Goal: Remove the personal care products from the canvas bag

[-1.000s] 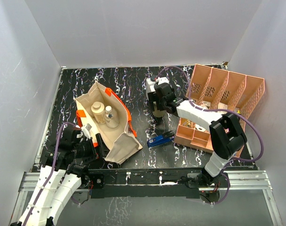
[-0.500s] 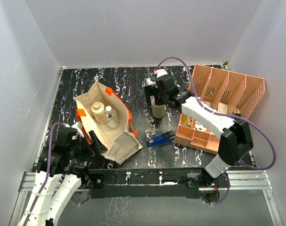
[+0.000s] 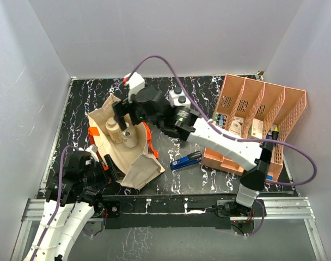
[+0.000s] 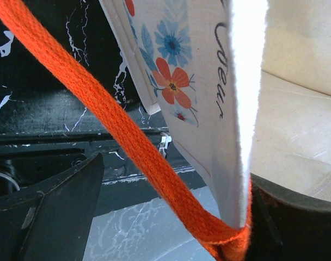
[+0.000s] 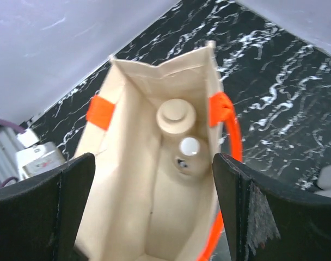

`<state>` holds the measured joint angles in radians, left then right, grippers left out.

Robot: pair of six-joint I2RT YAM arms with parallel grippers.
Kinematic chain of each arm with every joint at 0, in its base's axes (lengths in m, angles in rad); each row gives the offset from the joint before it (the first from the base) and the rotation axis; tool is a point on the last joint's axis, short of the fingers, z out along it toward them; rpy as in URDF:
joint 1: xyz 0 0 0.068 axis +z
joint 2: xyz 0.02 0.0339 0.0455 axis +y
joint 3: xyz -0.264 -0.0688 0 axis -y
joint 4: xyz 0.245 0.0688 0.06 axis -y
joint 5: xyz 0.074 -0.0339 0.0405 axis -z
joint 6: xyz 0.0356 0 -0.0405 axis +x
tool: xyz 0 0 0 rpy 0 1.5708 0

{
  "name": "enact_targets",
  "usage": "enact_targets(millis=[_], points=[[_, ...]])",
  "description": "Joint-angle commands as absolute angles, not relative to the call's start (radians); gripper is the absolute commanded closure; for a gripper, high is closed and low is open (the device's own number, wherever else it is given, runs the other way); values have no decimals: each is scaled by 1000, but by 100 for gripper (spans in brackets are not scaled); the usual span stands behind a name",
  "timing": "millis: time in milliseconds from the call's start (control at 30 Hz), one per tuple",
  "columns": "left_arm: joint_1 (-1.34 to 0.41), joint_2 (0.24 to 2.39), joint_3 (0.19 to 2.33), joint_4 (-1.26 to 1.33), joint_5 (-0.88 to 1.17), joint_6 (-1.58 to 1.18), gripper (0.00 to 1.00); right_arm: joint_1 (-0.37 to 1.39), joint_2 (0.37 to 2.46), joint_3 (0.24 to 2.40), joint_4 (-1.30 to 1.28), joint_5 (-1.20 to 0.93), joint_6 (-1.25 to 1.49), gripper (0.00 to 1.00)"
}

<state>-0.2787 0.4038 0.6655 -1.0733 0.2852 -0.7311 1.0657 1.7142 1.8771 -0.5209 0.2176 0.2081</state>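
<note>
Contents: two bottles [image 5: 176, 116] in one canvas bag [image 3: 141, 166], mouth turned up, long axis far-to-near edge. The left gripper [image 4: 176, 179] and right gripper [image 5: 153, 157] are held spread, nothing clamped.

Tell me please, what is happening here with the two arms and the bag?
The robot is emptying the canvas bag. The right gripper hangs open above the bag's mouth, looking down at a cream bottle and a small white-capped bottle inside. The left gripper has its jaws open around the bag's near rim and orange strap. Two white bottles already stand on the table.
</note>
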Motion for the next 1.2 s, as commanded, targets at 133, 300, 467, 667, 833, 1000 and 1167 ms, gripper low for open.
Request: enact_targets(millis=[133, 300, 467, 667, 833, 1000, 1167], points=[[-282, 387, 630, -1037, 320, -710, 18, 1163, 1982, 2084, -605, 273, 163, 19], [-282, 387, 642, -1014, 305, -696, 18, 1163, 2053, 2087, -646, 398, 182, 20], [-281, 399, 642, -987, 302, -679, 18, 1150, 2086, 2070, -658, 438, 210, 19], [-282, 407, 636, -959, 293, -670, 18, 1098, 2134, 2074, -679, 407, 250, 16], [-282, 425, 633, -931, 285, -650, 18, 1068, 2189, 2095, -678, 368, 246, 14], [-281, 444, 630, -919, 296, -633, 18, 1044, 2241, 2121, -677, 352, 241, 12], [-281, 442, 625, -915, 303, -629, 18, 1018, 2281, 2126, -669, 317, 242, 12]])
